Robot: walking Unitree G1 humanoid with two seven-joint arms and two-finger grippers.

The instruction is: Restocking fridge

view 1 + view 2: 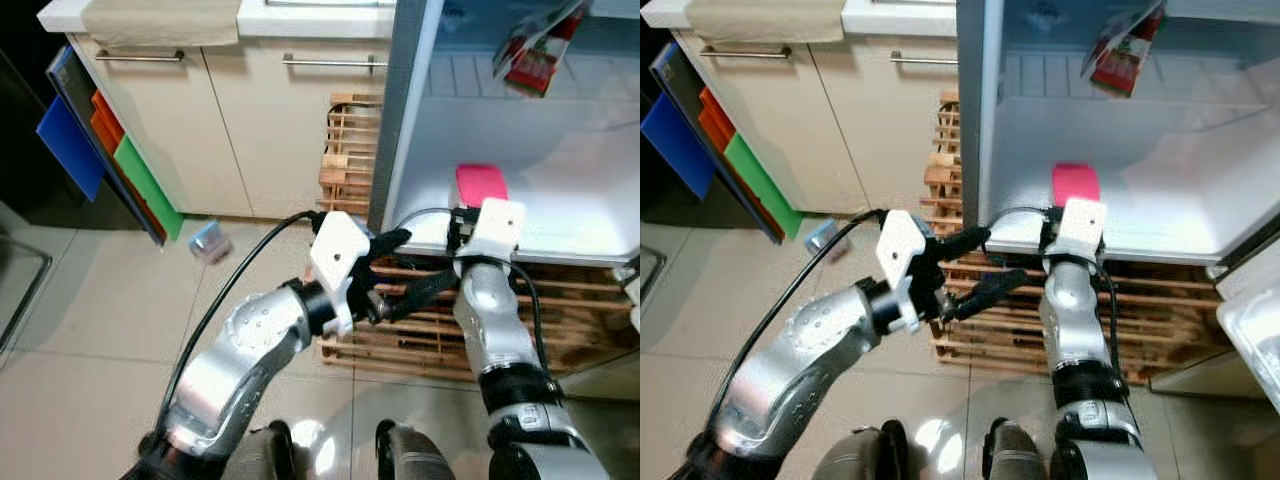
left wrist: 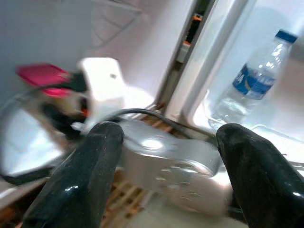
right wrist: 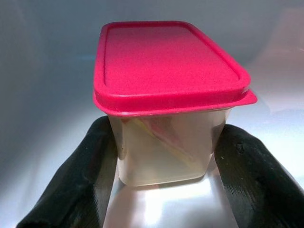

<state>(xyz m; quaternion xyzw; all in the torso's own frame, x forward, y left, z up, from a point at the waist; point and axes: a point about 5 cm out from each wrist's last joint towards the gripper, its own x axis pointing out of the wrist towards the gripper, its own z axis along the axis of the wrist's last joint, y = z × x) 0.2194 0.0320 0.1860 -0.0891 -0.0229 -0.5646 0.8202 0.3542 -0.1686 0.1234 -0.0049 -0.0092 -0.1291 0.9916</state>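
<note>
At the far left of the head views, coloured boards [image 1: 120, 150] in blue, orange and green lean against a cream cabinet [image 1: 190, 120] with a cloth [image 1: 160, 20] draped over its top edge. A small grey-blue object [image 1: 210, 241] lies on the tiled floor [image 1: 90, 330] near the cabinet's foot. The left pincer [image 1: 398, 270] hangs in front of the wooden pallet [image 1: 420, 320] under the open fridge [image 1: 520, 180], its two black fingers [image 1: 385, 241] spread wide with nothing between them.

Just right of it, the right arm reaches up to the fridge's lower shelf [image 1: 570, 190]. From the head, a pink-lidded container [image 1: 480, 184] sits on that shelf right behind the white wrist housing, which hides the right pincer itself. The right wrist view supplies what the head cannot: the right pincer [image 3: 164, 164] has a finger [image 3: 85, 175] on each side of the clear tub, both pressed against its walls, and the tub's base rests on the shiny shelf.

Further right, a red-and-white packet [image 1: 535, 50] leans tilted at the back of the upper shelf. The blurred left wrist view adds a water bottle [image 2: 249, 85] with a blue cap and label, standing in what looks like the door rack.
</note>
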